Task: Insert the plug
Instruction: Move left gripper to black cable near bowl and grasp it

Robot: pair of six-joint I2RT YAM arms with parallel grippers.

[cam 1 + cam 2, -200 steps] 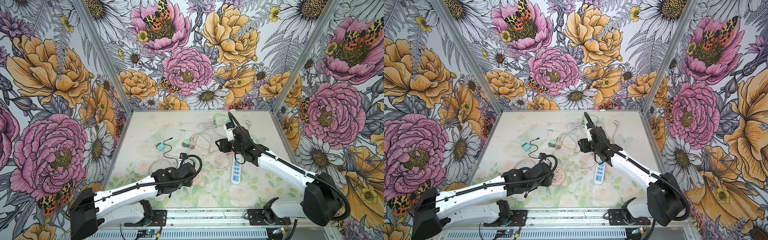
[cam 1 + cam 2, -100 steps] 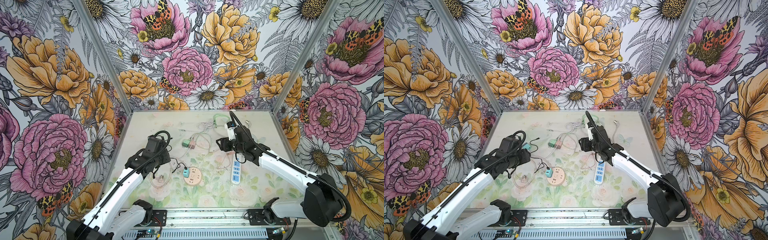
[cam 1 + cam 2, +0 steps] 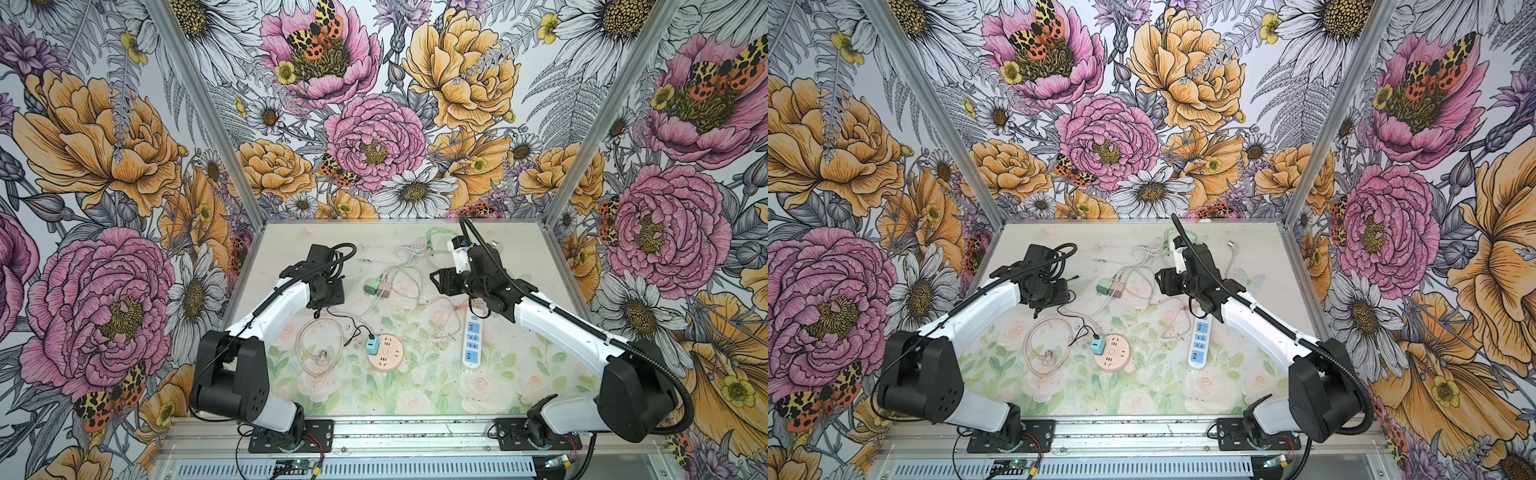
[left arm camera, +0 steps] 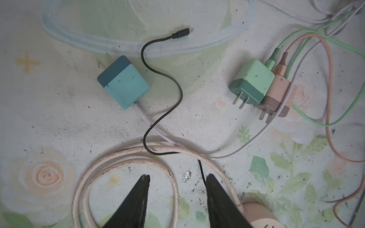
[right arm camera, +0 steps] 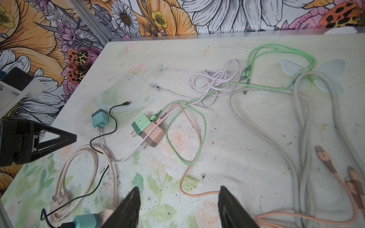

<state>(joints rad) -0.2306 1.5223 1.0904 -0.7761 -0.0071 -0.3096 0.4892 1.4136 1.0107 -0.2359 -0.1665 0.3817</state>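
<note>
Jaws of the left tool point(image 4: 177, 175) stand half apart, empty; it has drawn back from the round socket point(image 3: 390, 357), where one teal plug point(image 3: 372, 343) now sits seated, so that insertion looks done. Under it a second plug point(image 4: 123, 82) lies loose on the counter point(image 4: 49, 110), likely next. A black cable point(image 4: 180, 94) winds beside it; green plug point(image 4: 252, 83) and pink plug point(image 4: 276, 92) crowd near. Beyond, the right tool point(image 5: 179, 187) hovers wide, empty.

Left end effector point(image 4: 177, 175) and right end effector point(image 5: 179, 187) hover, jaws parted.
</note>
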